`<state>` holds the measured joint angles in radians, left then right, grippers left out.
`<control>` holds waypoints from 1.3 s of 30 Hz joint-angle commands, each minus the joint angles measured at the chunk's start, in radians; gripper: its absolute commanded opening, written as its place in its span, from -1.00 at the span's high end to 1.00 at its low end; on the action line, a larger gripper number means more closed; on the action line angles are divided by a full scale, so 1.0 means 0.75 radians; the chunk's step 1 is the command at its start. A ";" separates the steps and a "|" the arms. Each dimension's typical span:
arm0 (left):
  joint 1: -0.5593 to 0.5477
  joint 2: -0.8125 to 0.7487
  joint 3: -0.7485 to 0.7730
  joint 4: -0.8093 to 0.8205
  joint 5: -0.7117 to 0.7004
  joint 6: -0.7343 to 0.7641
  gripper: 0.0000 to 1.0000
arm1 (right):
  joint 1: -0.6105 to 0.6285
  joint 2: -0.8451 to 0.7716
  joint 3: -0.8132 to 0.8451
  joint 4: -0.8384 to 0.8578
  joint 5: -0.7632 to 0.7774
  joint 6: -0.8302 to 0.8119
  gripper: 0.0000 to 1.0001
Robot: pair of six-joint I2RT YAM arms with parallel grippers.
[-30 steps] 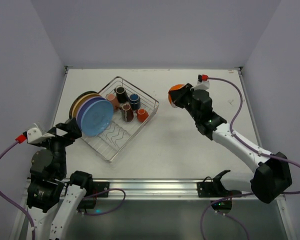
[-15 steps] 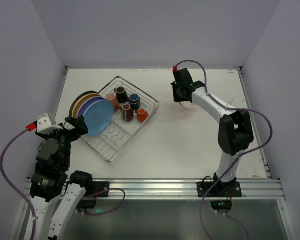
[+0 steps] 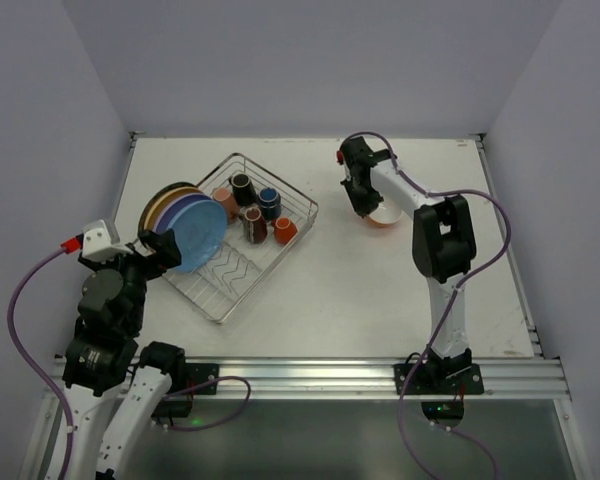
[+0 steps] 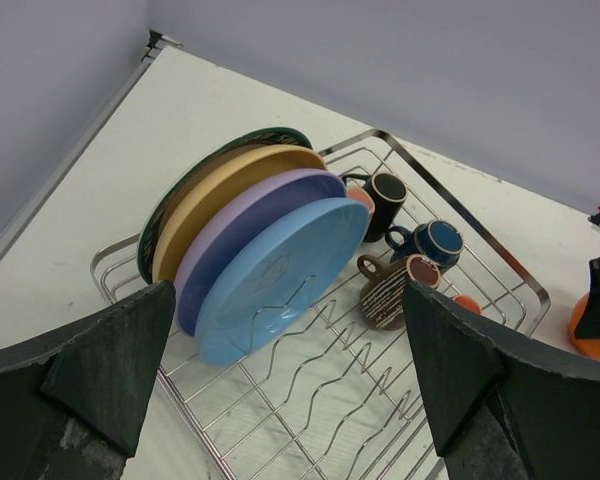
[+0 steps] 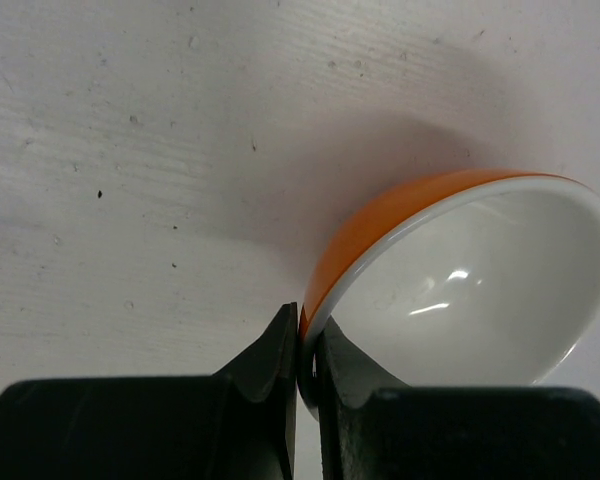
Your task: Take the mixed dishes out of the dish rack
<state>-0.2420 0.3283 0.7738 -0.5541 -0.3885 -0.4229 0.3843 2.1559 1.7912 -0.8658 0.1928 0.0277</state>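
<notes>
The dish rack [image 3: 313,208] [image 4: 467,222] holds upright plates at its left end: a blue plate [image 3: 193,233] [image 4: 280,275] in front, then lavender [image 4: 242,215], yellow [image 4: 220,190] and a dark-rimmed one [image 4: 180,200]. Black [image 3: 242,186], blue-lined [image 3: 269,201], brown striped [image 3: 254,226], orange [image 3: 284,231] and pink [image 3: 223,198] mugs stand at the rack's far side. My left gripper [image 3: 158,250] [image 4: 287,300] is open, high up and well short of the blue plate. My right gripper [image 3: 365,205] [image 5: 302,325] is shut on the rim of the tilted orange bowl [image 3: 384,217] [image 5: 460,280], low over the table right of the rack.
Wavy wire dividers [image 4: 380,390] cover the rack's near floor. White table [image 3: 360,290] stretches between the rack and the bowl. Grey walls close the table at the back and both sides. A purple cable [image 3: 485,205] loops by the right arm.
My right arm has lowered the orange bowl toward the table right of the rack. My left gripper has crept closer to the blue plate.
</notes>
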 commanded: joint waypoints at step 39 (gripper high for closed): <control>0.008 0.987 0.664 -0.413 0.121 0.265 -1.00 | 0.181 -1.739 -1.273 0.864 -0.230 0.266 -0.98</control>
<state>-0.2417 0.9661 1.2179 -0.7864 -0.3248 -0.3004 0.5213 0.8997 0.8543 -0.3603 0.1032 0.2428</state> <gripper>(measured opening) 0.997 0.980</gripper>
